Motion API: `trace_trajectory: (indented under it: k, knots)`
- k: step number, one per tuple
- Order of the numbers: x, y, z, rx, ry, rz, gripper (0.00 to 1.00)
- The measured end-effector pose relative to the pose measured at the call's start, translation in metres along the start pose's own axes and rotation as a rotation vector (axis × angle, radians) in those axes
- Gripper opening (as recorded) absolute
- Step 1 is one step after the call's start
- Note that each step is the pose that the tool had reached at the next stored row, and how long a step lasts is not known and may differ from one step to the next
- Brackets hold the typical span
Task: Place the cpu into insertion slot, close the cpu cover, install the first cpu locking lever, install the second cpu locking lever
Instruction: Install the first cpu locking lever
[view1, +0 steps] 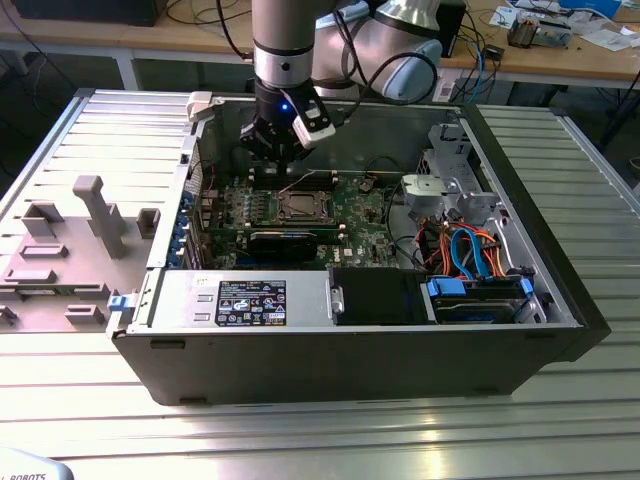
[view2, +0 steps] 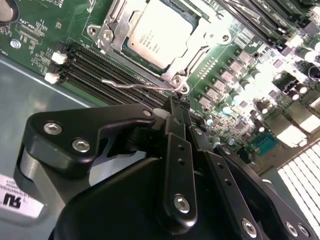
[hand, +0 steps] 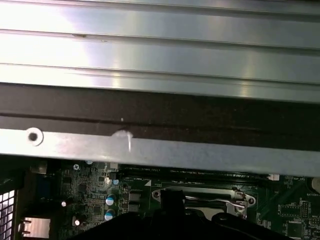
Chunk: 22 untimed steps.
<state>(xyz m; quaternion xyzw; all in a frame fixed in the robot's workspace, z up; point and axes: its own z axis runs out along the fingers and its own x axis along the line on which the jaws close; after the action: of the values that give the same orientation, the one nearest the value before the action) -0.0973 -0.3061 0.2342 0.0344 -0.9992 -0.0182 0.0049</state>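
The cpu (view2: 161, 33) sits seated in the insertion slot (view2: 112, 20), cover closed. The gripper (view2: 179, 107), pressed together, hovers beside a thin, springy wire lever (view2: 135, 85); best hooked near its free end.

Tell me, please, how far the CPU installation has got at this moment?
Not yet done, by the look of it: the cpu lies in the insertion slot, with the cpu cover framing it. In hand: the gripper, fingers together, is at a thin wire locking lever beside the socket. Left: latching this lever; whether the other is latched cannot be told.
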Motion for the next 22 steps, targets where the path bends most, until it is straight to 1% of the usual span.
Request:
trace_trajectory:
  k: [2,5,6,7,9,13,14,16,17,18,22]
  knots:
    - [-0.0017,0.0013,0.0021,0.0060,0.0003,0.000,0.11]
    - [-0.0044,0.0038,0.0047,0.0188,0.0012,0.000,0.11]
    - [-0.0055,0.0051,0.0062,0.0247,0.0016,0.000,0.11]
    - [-0.0057,0.0058,0.0073,0.0274,0.0018,-0.002,0.11]
    - [-0.0062,0.0081,0.0088,0.0303,0.0022,-0.009,0.11]
    - [-0.0066,0.0144,0.0110,0.0310,0.0024,-0.016,0.11]
    - [-0.0067,0.0149,0.0116,0.0310,0.0023,-0.017,0.11]
    - [-0.0067,0.0150,0.0126,0.0344,0.0027,-0.018,0.11]
    - [-0.0067,0.0150,0.0128,0.0448,0.0036,-0.019,0.11]
    - [-0.0067,0.0150,0.0134,0.0572,0.0044,-0.019,0.11]
    - [-0.0070,0.0147,0.0199,0.0563,0.0044,-0.019,0.11]
